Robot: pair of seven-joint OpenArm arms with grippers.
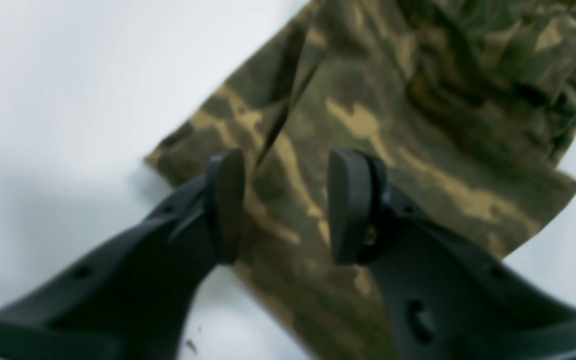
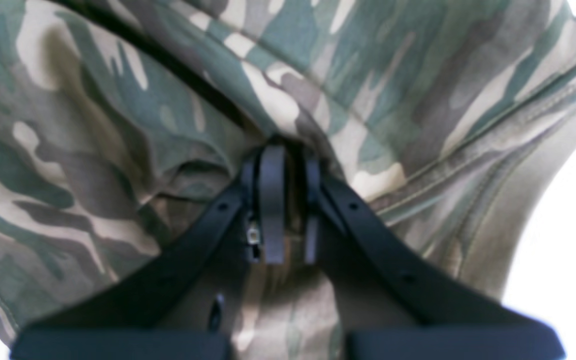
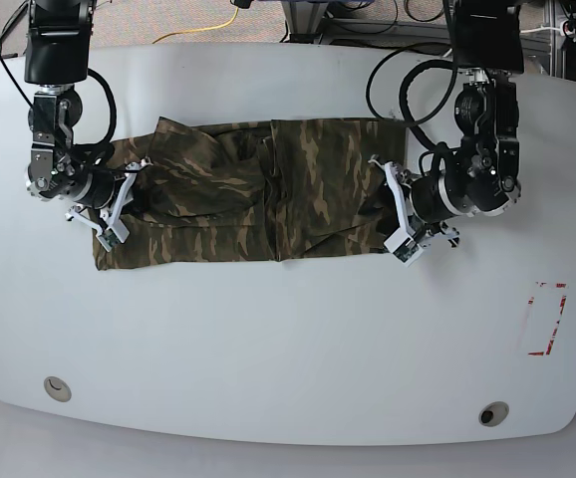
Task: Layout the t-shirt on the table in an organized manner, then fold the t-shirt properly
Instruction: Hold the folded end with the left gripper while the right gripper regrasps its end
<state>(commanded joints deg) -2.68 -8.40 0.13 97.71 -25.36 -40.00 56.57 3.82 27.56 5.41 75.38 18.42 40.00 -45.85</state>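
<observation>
The camouflage t-shirt point(image 3: 248, 199) lies spread as a wide band across the white table point(image 3: 288, 349), with folds and wrinkles near its middle. My right gripper point(image 2: 292, 200) is shut on a bunched fold of the t-shirt point(image 2: 318, 75) at its end on the left of the base view, where that gripper point(image 3: 119, 207) sits low on the cloth. My left gripper point(image 1: 288, 205) is open, its fingers point(image 1: 225, 205) straddling a corner of the t-shirt point(image 1: 368, 125) just above the table point(image 1: 68, 75). In the base view this gripper point(image 3: 396, 214) is at the shirt's right end.
A red-outlined tape rectangle point(image 3: 545, 319) marks the table's right side. Two round grommet holes point(image 3: 57, 388) point(image 3: 492, 413) sit near the front edge. Cables point(image 3: 208, 20) and equipment lie beyond the far edge. White tabletop stretches in front of the shirt.
</observation>
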